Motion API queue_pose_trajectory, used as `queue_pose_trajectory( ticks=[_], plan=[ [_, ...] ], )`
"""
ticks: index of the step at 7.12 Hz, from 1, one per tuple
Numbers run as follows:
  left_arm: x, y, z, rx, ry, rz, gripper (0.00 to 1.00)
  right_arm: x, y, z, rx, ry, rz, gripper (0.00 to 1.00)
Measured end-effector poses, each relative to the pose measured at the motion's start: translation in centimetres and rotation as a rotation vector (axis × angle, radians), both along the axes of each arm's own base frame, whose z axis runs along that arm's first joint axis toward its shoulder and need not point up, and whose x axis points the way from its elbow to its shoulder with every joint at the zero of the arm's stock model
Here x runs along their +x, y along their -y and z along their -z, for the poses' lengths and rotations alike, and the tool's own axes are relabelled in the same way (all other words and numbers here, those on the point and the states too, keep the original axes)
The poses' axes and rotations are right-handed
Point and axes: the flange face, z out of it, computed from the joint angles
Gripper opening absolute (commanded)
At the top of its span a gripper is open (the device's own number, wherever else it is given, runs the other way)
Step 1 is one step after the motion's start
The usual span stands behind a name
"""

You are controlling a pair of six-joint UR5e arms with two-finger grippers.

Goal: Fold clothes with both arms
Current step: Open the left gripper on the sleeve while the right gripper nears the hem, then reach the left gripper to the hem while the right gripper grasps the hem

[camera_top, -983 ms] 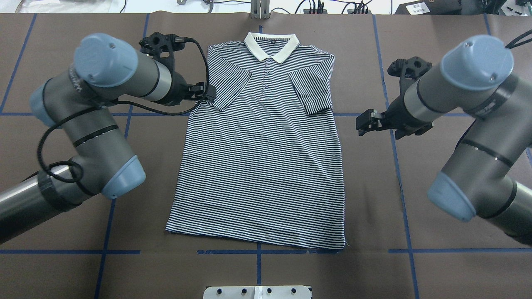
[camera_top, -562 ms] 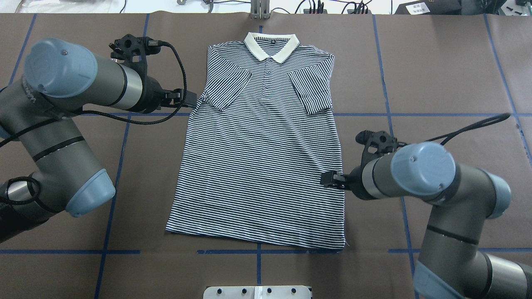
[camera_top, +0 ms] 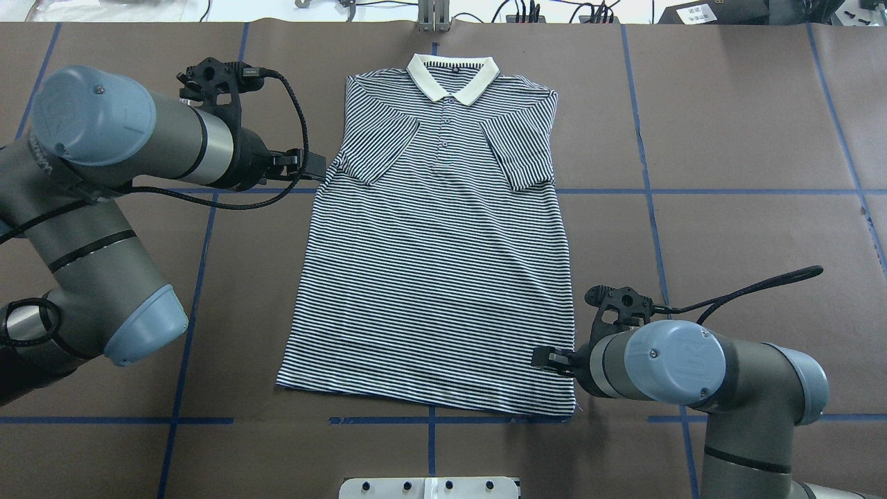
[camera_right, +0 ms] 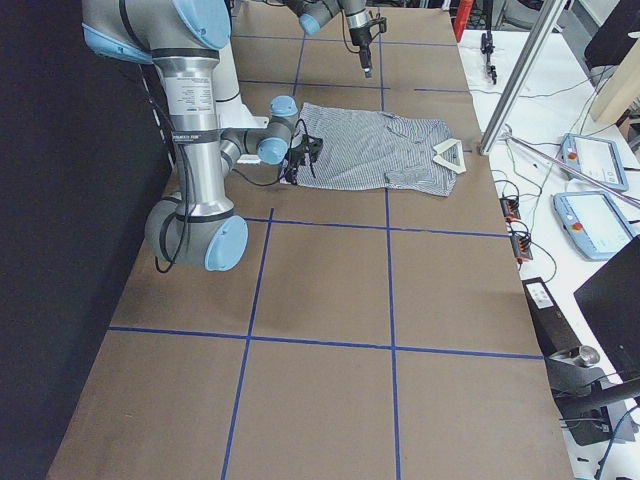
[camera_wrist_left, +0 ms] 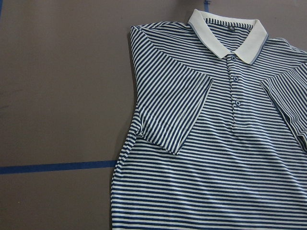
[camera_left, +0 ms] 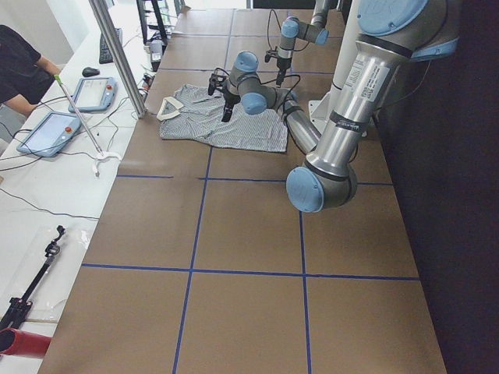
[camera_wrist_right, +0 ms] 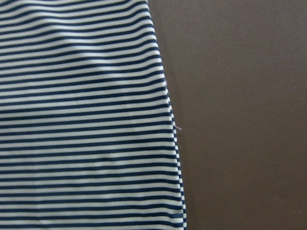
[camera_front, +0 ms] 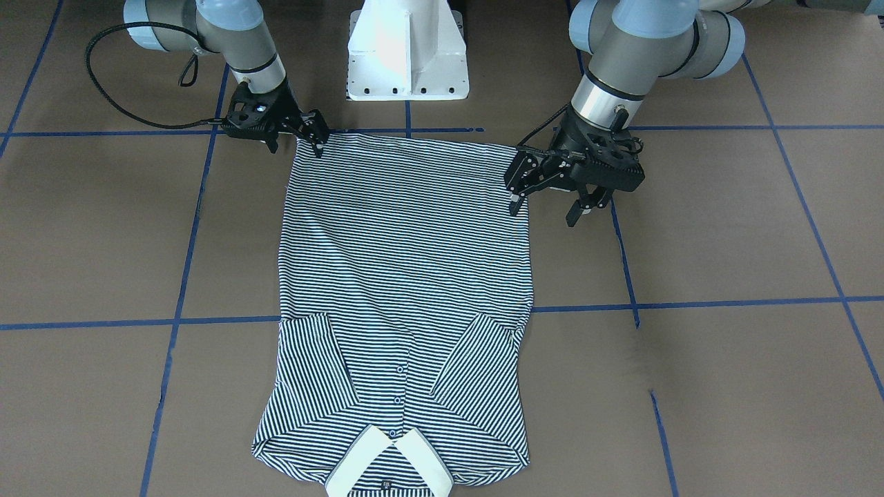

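In the overhead view, the left gripper (camera_top: 310, 165) sits at the left of the frame, beside the shirt's sleeve edge. The front-facing view shows it raised, with its fingers (camera_front: 514, 201) spread wide and holding nothing. Its wrist camera looks down on the collar and placket from well above, which also suggests it is hovering rather than gripping.

The shirt (camera_top: 429, 263) lies face up in the middle of the table (camera_top: 727, 138), with the collar (camera_top: 452, 76) at the top of the frame and the hem (camera_top: 423, 398) at the bottom. The 2 sleeves (camera_top: 378, 149) are already turned in over the chest, each lying diagonally towards the buttons. That looks like the only folding done. The body is at full length and flat, and no edge is lifted or doubled over.

At the lower right, the right gripper (camera_top: 549, 359) is low at the shirt's side edge, just above the hem corner. It is fully open and has not pinched any cloth. Its wrist camera shows only flat stripes and bare table.

My judgement is that the task is in its early part. The sleeves are done, and every fold of the body is left, probably starting at the hem corners.
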Motion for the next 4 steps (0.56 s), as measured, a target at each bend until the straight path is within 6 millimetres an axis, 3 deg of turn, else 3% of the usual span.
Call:
queue_pose_trajectory(
  ticks=[3,4],
  plan=[
    [0.0,0.0,0.0,0.0,-0.001,0.0,1.0,-1.0,-1.7,-0.2,-0.021,-0.025,0.02,1.0],
    [0.0,0.0,0.0,0.001,-0.001,0.0,1.0,-1.3,-2.3,-0.3,-0.023,-0.028,0.03,0.94]
  ],
)
